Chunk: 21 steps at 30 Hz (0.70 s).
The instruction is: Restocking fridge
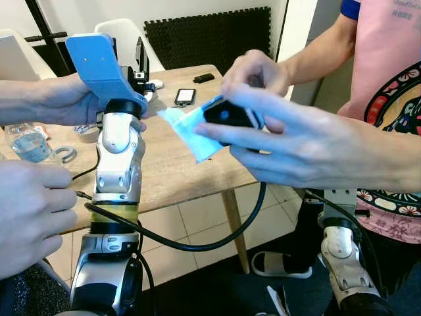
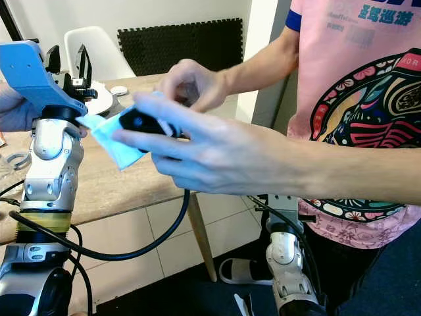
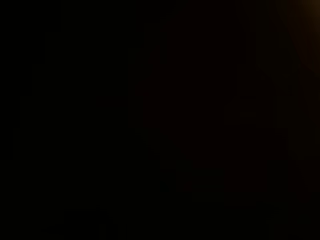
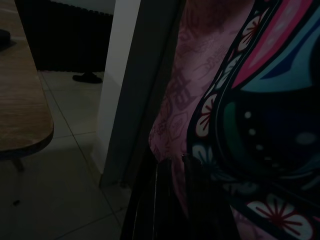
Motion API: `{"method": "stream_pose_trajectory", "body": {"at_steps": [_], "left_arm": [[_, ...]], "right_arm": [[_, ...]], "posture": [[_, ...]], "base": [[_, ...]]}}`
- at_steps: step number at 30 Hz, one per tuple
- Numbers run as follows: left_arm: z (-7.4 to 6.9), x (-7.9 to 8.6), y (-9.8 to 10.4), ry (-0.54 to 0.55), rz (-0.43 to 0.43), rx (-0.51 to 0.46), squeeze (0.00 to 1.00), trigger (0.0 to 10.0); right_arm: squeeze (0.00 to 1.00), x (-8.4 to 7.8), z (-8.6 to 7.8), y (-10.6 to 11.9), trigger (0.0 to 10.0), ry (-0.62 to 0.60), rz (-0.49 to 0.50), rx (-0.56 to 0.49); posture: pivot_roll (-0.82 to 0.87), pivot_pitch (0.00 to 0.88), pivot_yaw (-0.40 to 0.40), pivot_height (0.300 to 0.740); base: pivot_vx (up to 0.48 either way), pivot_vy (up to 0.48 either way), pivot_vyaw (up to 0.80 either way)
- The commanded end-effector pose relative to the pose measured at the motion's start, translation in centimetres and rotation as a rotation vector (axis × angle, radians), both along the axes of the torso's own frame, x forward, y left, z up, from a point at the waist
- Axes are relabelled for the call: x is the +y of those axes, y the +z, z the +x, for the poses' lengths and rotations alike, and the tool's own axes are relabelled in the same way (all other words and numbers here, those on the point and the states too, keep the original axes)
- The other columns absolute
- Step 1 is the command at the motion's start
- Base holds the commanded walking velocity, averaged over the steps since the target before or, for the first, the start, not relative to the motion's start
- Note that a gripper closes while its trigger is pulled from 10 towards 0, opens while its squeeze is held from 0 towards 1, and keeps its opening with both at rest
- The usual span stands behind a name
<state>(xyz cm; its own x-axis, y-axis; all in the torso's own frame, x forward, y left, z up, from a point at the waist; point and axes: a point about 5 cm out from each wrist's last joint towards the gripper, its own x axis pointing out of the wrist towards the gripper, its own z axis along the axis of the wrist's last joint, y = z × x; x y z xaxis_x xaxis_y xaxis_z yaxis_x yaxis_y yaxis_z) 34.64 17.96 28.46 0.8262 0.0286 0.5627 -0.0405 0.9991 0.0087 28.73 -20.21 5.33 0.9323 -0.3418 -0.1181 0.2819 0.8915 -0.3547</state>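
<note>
My left arm (image 1: 117, 164) is raised over the wooden table (image 1: 177, 164), with a blue mount (image 1: 99, 62) at its wrist. Its gripper (image 2: 67, 62) points away, its two black fingers (image 2: 83, 62) standing apart with nothing between them. A person's hand (image 1: 59, 99) holds that wrist. A person in a pink shirt (image 2: 368, 99) holds a small black device (image 1: 230, 115) and a pale blue cloth (image 1: 191, 135) close before me. A clear plastic bottle (image 1: 26, 141) lies on the table at the left. My right arm (image 1: 342, 263) hangs idle beside that person.
A phone (image 1: 185, 97) and a small black object (image 1: 204, 78) lie on the table's far side. A white chair (image 1: 125, 33) and black foam mat (image 1: 210, 36) stand behind. Another hand (image 1: 29, 210) is at the near left. A slipper (image 1: 273, 263) lies on the tiled floor.
</note>
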Motion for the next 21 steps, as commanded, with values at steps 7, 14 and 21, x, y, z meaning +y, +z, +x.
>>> {"method": "stream_pose_trajectory", "body": {"at_steps": [7,14,21], "left_arm": [[0.1,0.1,-0.44,0.009,0.023,0.021,0.0,10.0],[0.1,0.04,-0.37,0.007,0.023,0.019,0.0,10.0],[0.06,-0.01,-0.33,0.006,0.022,0.018,0.0,10.0]], "right_arm": [[0.0,-0.45,0.08,-0.07,10.0,-0.029,0.017,-0.009],[0.0,-0.57,0.1,-0.33,10.0,-0.033,0.018,-0.001],[0.0,-0.57,0.18,-0.44,10.0,-0.034,0.021,0.003]], "posture": [[-0.02,0.0,0.003,0.74],[-0.01,0.0,0.001,0.74],[-0.01,0.0,0.003,0.74]], "base": [[0.0,0.0,0.0],[0.0,0.0,0.0],[0.0,0.0,0.0]]}}
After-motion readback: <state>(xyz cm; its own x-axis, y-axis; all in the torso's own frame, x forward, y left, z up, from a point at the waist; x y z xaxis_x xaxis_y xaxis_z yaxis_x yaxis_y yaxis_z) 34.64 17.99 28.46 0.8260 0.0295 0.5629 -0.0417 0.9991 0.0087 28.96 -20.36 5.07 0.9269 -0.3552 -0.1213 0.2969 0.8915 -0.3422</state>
